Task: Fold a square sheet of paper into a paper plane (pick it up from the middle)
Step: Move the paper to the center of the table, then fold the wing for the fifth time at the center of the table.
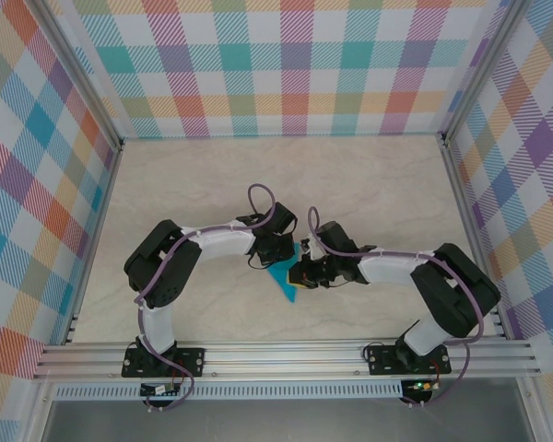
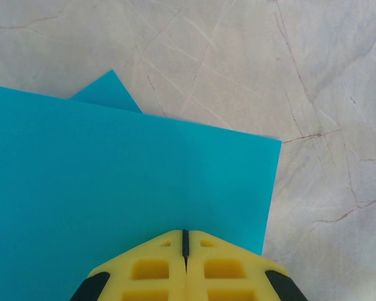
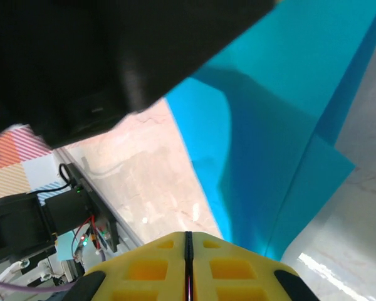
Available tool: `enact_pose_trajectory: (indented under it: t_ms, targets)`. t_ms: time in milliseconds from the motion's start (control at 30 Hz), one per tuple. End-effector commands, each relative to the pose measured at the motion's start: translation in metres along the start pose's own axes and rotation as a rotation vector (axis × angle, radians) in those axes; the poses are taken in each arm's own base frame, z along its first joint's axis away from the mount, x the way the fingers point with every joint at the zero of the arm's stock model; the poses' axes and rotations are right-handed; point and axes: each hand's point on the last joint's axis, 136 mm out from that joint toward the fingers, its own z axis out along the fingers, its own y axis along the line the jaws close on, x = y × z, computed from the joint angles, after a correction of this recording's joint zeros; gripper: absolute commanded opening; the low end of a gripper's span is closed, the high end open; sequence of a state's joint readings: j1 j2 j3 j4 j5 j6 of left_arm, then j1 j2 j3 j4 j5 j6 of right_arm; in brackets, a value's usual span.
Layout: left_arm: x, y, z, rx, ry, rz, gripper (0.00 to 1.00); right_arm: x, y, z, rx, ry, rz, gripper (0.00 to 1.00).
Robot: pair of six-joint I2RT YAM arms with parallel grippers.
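Marbled beige tabletop (image 1: pixel 369 184): one thin teal-blue folded sheet of paper (image 1: pixel 283 279), centre, between your two arms.
Left gripper (image 2: pixel 185 233) and right gripper (image 3: pixel 188 235): jaws together (tips over the sheet; grip unclear).

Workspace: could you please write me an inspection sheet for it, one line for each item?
Surface: pale marbled table, thin dark veins.
Job's things: teal paper, folded over, one corner showing behind the top layer; between the two grippers.
Clutter: nothing seen.
Grippers: left gripper shut, tips over the paper, in from its edges; right gripper shut, paper just ahead, contact unclear.
Cables: purple cables along both arms.
Surroundings: checked walls, aluminium frame.
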State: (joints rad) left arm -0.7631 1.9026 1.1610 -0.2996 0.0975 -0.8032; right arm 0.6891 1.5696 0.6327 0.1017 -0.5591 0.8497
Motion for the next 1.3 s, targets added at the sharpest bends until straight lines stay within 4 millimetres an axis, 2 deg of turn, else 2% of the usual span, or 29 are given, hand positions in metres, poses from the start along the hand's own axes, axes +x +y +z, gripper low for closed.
enact_pose_trajectory:
  t_ms: [0,67,133,233,333,400,467,500,600,700,767,800,900,1067,1167,1267]
  targets:
    - [0.018,0.018,0.017,-0.043,0.075,-0.012,0.0,-0.01,-0.003,0.006,0.022,-0.028,0.02,0.09]
    - [0.018,0.014,0.015,-0.027,0.075,-0.009,0.0,-0.01,-0.014,0.007,0.067,-0.03,0.035,0.09]
    - [0.015,0.008,0.009,-0.002,0.066,0.001,0.0,-0.005,-0.034,0.008,0.148,-0.007,0.062,0.07]
    - [0.009,-0.007,-0.009,0.047,0.039,0.03,0.06,0.003,-0.059,0.009,0.192,0.003,0.105,0.06]
    - [-0.001,-0.02,-0.039,0.088,-0.021,0.057,0.2,0.008,-0.069,0.009,0.203,0.023,0.113,0.06]
    - [-0.008,-0.021,-0.059,0.088,-0.071,0.065,0.36,0.009,-0.074,0.01,0.215,0.033,0.113,0.06]
    - [-0.01,-0.011,-0.074,0.055,-0.111,0.053,0.44,0.009,-0.077,0.011,0.221,0.041,0.112,0.06]
    - [-0.01,-0.003,-0.079,0.029,-0.131,0.04,0.52,0.01,-0.078,0.012,0.219,0.047,0.115,0.06]
    - [-0.004,0.02,-0.089,-0.005,-0.168,-0.03,0.57,0.01,-0.08,0.013,0.202,0.049,0.115,0.06]
    - [0.008,0.03,-0.082,0.032,-0.159,-0.1,0.63,0.011,-0.082,0.015,0.199,0.063,0.114,0.06]
    - [0.016,0.028,-0.074,0.063,-0.123,-0.118,0.64,0.011,-0.084,0.017,0.198,0.066,0.118,0.06]
    - [0.014,0.018,-0.071,0.112,-0.12,-0.121,0.64,0.012,-0.085,0.017,0.197,0.07,0.122,0.06]
    - [0.017,0.008,-0.058,0.155,-0.081,-0.13,0.63,0.012,-0.085,0.018,0.194,0.073,0.12,0.05]
    - [0.017,0.007,-0.04,0.132,-0.047,-0.14,0.63,0.012,-0.085,0.016,0.193,0.064,0.118,0.05]
    - [0.017,0.003,-0.031,0.134,-0.028,-0.144,0.61,0.011,-0.085,0.016,0.191,0.064,0.117,0.05]
    - [0.017,-0.004,-0.023,0.144,-0.002,-0.139,0.52,0.011,-0.086,0.017,0.193,0.063,0.116,0.05]
